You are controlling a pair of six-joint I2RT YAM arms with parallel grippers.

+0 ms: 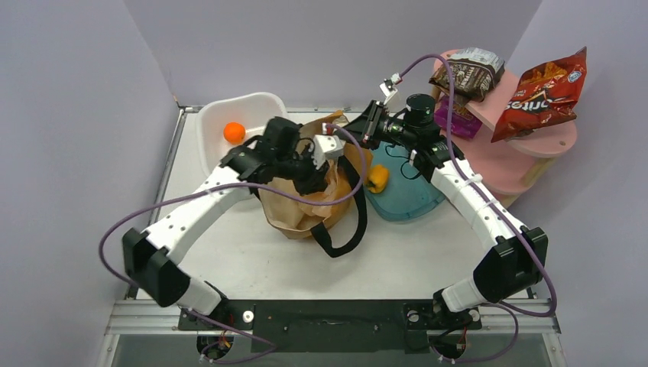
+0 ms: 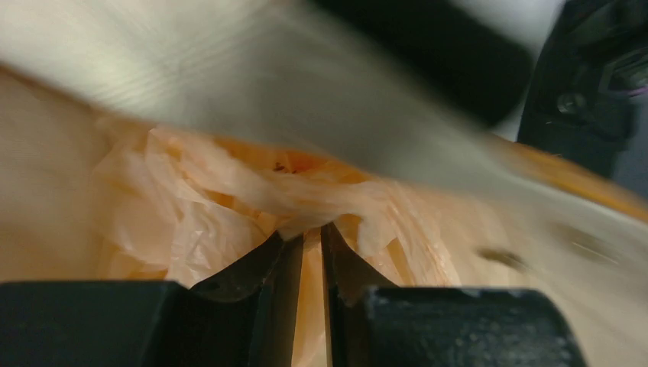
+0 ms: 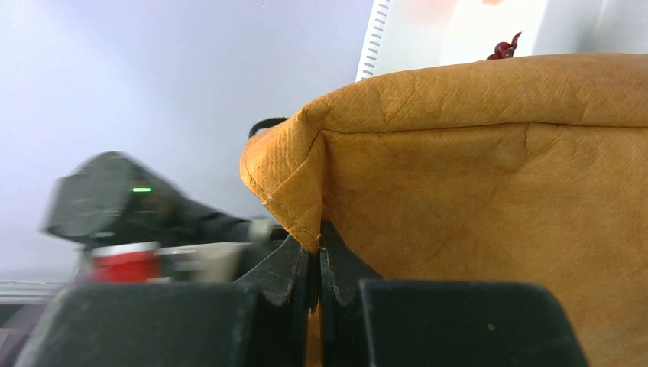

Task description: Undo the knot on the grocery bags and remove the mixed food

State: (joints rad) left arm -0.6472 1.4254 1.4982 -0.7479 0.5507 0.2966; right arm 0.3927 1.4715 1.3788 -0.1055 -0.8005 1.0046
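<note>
The mustard-brown tote (image 1: 306,202) stands mid-table with its black strap hanging at the front. My left gripper (image 1: 325,164) reaches into its mouth. In the left wrist view it (image 2: 312,229) is slightly open at a fold of the peach plastic bag (image 2: 199,206), which lies crumpled inside the tote. My right gripper (image 1: 368,126) is shut on the tote's rim corner (image 3: 315,241) at the far side. An orange (image 1: 234,132) lies in the white tub (image 1: 256,107). A yellow pepper (image 1: 377,178) lies in the teal tub (image 1: 413,200). Dark red grapes (image 3: 503,50) show beyond the tote's rim.
A pink tiered shelf (image 1: 535,145) stands at the back right with the red Doritos bag (image 1: 542,92), a dark brown snack bag (image 1: 472,73) and a purple packet (image 1: 457,118) on it. Grey walls close in the left, back and right.
</note>
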